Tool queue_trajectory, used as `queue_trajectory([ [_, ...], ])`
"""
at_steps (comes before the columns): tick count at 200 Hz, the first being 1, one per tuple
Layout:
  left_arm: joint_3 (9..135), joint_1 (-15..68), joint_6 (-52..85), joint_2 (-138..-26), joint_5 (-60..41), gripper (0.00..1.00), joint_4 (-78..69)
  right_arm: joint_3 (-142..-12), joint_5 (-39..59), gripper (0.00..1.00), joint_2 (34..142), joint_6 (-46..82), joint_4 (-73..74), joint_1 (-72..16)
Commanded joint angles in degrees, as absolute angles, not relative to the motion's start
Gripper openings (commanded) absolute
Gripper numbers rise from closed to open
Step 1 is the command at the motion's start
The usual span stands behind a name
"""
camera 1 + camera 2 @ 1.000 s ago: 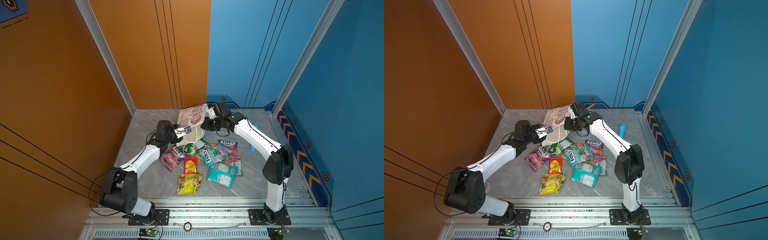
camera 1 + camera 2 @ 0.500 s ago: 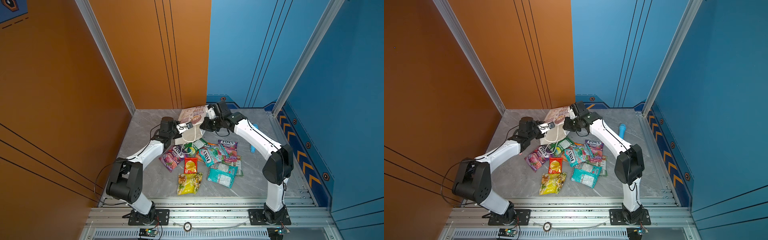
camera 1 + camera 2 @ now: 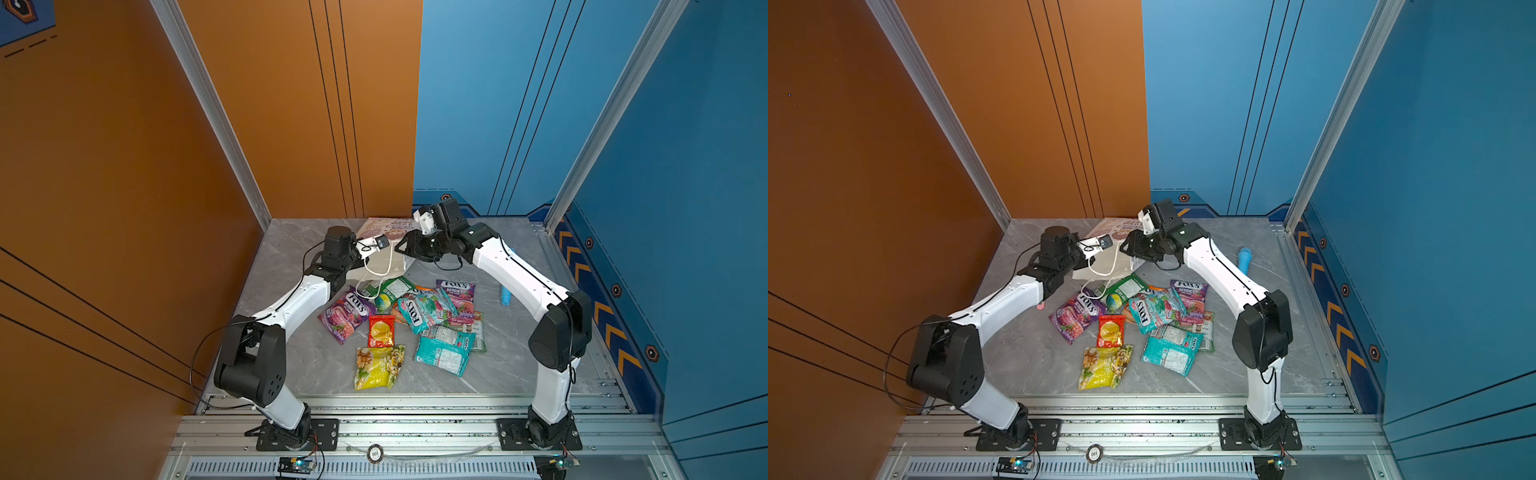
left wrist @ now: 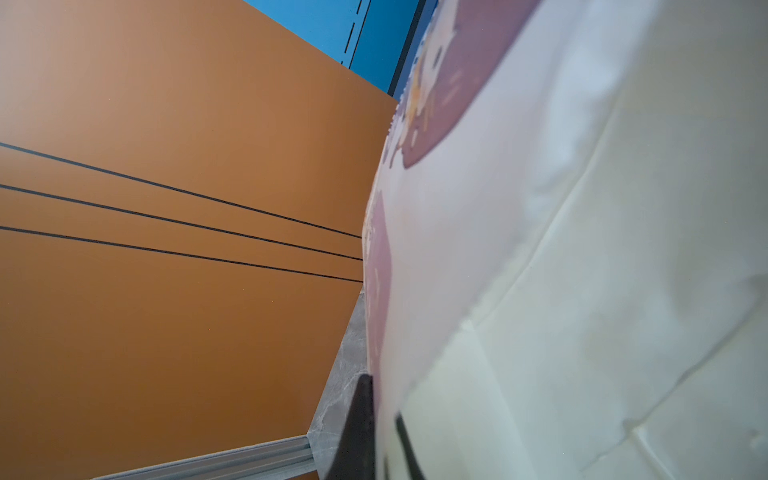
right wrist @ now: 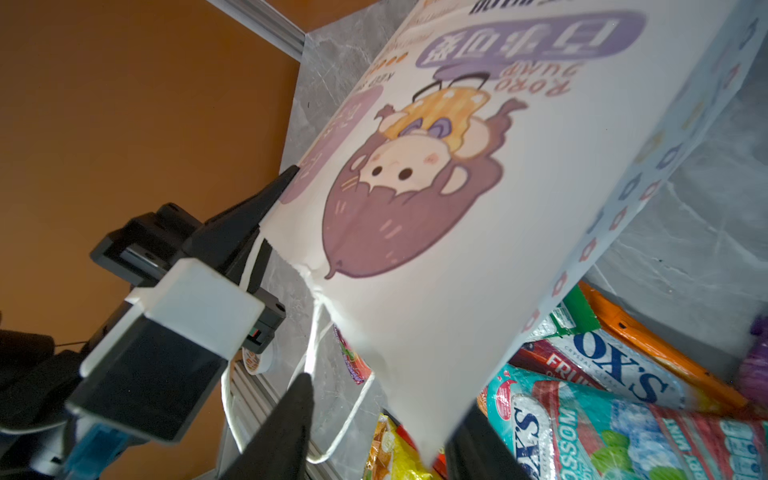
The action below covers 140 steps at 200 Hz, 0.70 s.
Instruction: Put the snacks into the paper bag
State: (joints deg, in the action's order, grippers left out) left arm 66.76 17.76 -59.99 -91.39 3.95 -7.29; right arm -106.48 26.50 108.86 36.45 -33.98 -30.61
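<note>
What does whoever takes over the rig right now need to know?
Left tool: shut on the rim of the paper bag.
Right tool: open, jaws either side of the same rim.
The bag is tilted, print face up, mouth toward the snacks.
The snacks lie in a loose pile on the table; none shows in the bag.
Done: bag gripped. Left: open the mouth, load every packet.

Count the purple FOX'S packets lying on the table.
2. The left purple packet lies just left of the small red packet; the right purple packet lies farther back, right of the teal FOX'S packet. More may be hidden underneath.
</note>
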Motion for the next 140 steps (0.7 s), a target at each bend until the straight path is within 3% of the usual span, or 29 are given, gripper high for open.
queue_trajectory([
  [1, 72.37, 18.82, -57.82, -88.78, 7.25, 0.0, 0.49, -104.42, 27.51, 0.58, 103.84, 38.01, -29.89, -27.96],
  [73, 88.98, 21.66, -48.55, -88.44, 16.53, 0.0, 21.85, -93.62, 24.68, 0.64, 93.45, 38.91, -27.03, -22.15],
  [121, 100.34, 22.79, -40.12, -91.33, 23.69, 0.0, 36.23, -87.36, 24.92, 0.63, 92.64, 39.0, -27.51, -22.73],
  [140, 105.71, 22.31, -34.4, -93.28, 25.22, 0.05, 43.12, -85.18, 22.81, 0.63, 92.66, 39.05, -27.54, -24.41],
])
